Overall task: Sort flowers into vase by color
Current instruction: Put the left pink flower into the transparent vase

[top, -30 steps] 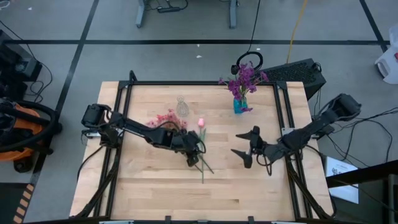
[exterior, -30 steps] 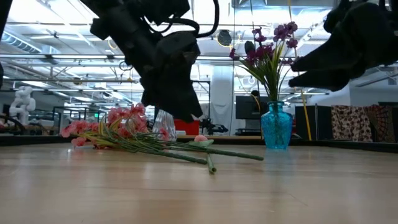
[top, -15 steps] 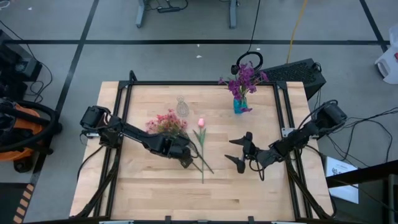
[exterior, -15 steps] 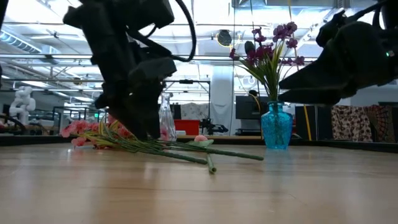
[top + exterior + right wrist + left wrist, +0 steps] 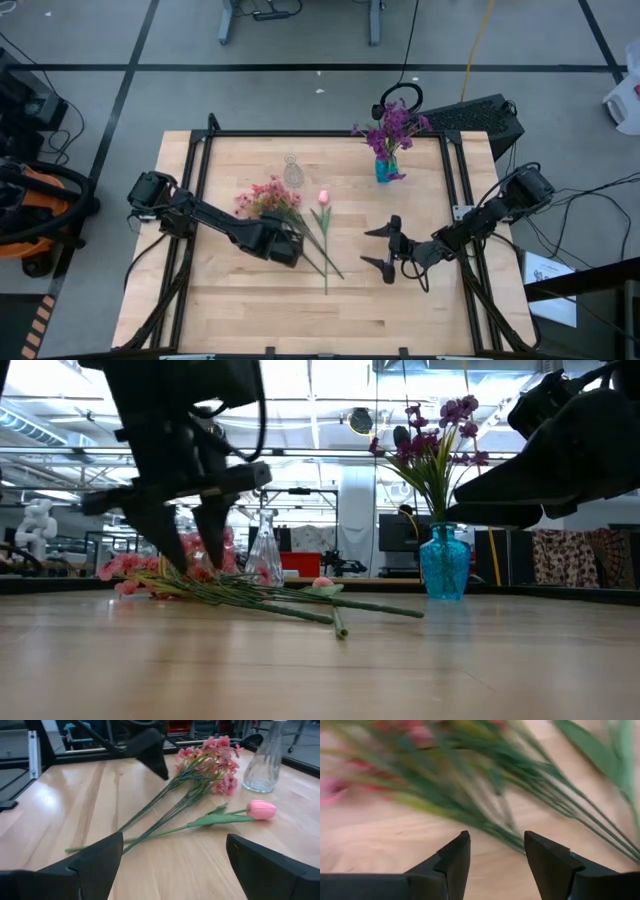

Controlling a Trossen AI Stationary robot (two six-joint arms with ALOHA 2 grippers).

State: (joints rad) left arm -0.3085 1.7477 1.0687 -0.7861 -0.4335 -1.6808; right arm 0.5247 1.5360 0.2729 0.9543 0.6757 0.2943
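A bunch of pink flowers [image 5: 268,197] lies on the table, its green stems [image 5: 318,262] running toward the near edge. Beside it lies a pink tulip [image 5: 323,197]. My left gripper [image 5: 288,250] points down over the stems [image 5: 510,820], open, with its fingertips just short of them. My right gripper [image 5: 366,247] hovers open to the right of the stems, facing them [image 5: 165,827]. Behind the bunch stands a clear glass vase [image 5: 292,172]. Purple flowers [image 5: 392,125] stand in a blue vase [image 5: 385,168] at the far right.
A black frame [image 5: 300,134] runs along the table's far and side edges. Bare wood lies near the front edge [image 5: 320,320] and between the two vases. Headphones [image 5: 400,98] and a dark case [image 5: 480,115] sit beyond the far edge.
My left gripper has gone toward the table's left edge along the stems, nearer the pink blossoms, and has rolled and tipped to point down. My right gripper has sunk a little and edged toward the stems. The flowers lie as before.
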